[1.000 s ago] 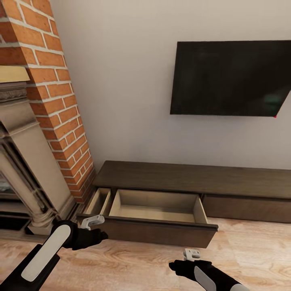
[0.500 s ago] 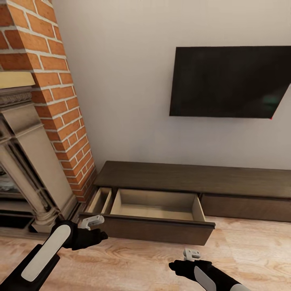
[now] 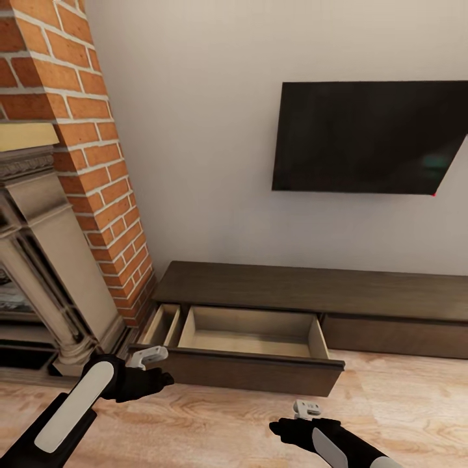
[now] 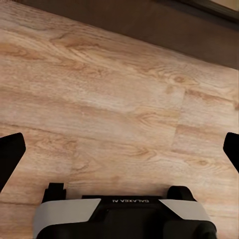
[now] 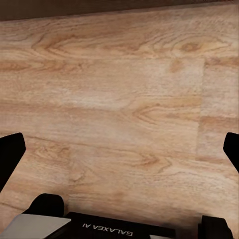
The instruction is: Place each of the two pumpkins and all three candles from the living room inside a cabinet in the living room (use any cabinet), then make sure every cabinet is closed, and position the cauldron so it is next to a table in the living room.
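Cabinet [image 3: 312, 289] against the wall, one drawer [image 3: 250, 341] pulled out at its left end, inside bare. My left gripper [image 4: 119, 149] and right gripper [image 5: 119, 149] spread wide, holding nothing, above the floor [image 3: 214, 422]. Best to fetch items before shutting. Cabinet's right end cut off.

One cabinet [image 3: 312, 289] runs along the far wall, with one pull-out drawer open at its left end: a narrow compartment [image 3: 160, 325] and a wide compartment [image 3: 253, 333] just right of it. One television [image 3: 370, 138] hangs above. One brick chimney [image 3: 84, 143] and one stone fireplace [image 3: 39, 260] stand at left. Two grippers show: the left gripper [image 3: 151, 356] and the right gripper [image 3: 307, 409].
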Tool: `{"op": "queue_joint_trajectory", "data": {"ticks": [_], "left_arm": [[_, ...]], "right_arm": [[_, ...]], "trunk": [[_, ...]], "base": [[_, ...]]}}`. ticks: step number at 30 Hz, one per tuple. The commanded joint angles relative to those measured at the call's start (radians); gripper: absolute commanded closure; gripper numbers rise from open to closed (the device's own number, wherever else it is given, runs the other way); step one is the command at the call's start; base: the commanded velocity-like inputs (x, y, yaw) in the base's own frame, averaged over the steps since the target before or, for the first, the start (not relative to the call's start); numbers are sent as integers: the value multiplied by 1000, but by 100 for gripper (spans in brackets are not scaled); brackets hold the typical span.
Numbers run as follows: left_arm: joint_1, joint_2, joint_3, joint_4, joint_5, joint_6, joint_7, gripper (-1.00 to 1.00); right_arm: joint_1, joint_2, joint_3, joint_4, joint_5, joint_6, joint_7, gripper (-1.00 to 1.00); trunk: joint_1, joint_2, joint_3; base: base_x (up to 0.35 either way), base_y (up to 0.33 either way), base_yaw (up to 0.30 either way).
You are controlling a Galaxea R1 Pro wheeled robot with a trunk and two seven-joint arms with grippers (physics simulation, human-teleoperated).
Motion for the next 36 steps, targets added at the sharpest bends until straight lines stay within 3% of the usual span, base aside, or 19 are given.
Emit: {"op": "queue_joint_trajectory", "data": {"ticks": [1,36], "left_arm": [[-1,1,-2,-1,9,0,10,-100],[-2,-18,-2,4,8,0,11,-100]], "right_arm": [[-1,-1,4,-1,-3,3,1,-100],[-1,-1,2,8,-1,-3,3,-100]], "trunk": [[-4,7,2],[-138,252,112]], "base": [[0,0,0],[0,0,0]]}}
